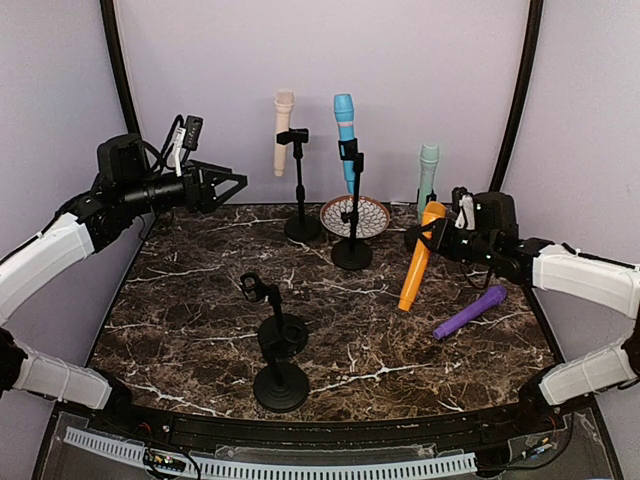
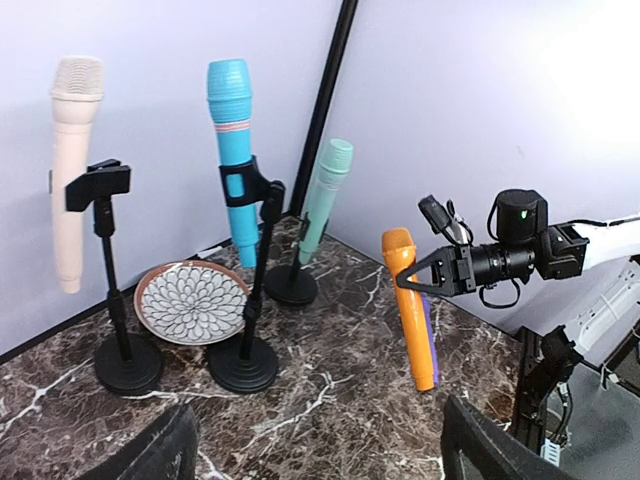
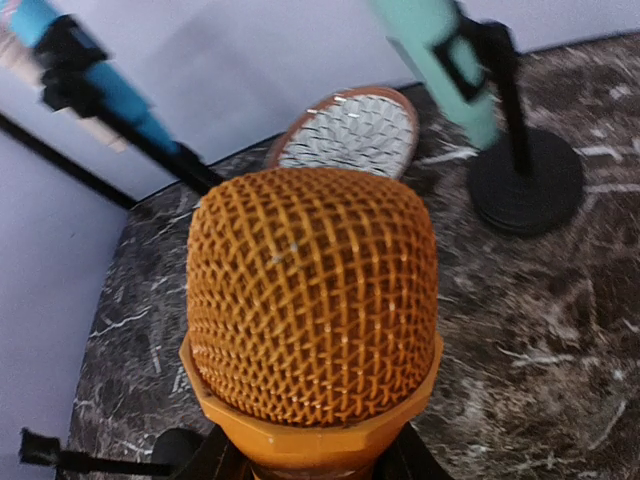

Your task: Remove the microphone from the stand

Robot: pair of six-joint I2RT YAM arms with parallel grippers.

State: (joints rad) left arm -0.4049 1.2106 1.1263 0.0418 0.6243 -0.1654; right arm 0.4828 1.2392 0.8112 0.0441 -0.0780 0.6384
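The table (image 1: 200, 330) is dark marble veined in white. Pale lilac walls close it in, with a black pole in each back corner.

Along the back, a cream microphone (image 1: 284, 130) and a blue microphone (image 1: 345, 128) stand clipped in their stands, with a patterned plate (image 1: 372, 213) on the table behind the blue one's base. A teal microphone (image 1: 428, 175) sits in a shorter stand further right. Nearer the arms are two empty stands, one (image 1: 280, 388) just in front of the other (image 1: 283, 335).

The right claw (image 1: 425, 235) is clamped on the orange microphone (image 1: 418, 262) just below its mesh head. That microphone is off any stand (head up, tilted), in front of the teal one. A purple microphone (image 1: 470, 312) lies flat just beside it.

The left claw (image 1: 235, 188) hangs above the table's left edge, jaws wide and holding nothing.
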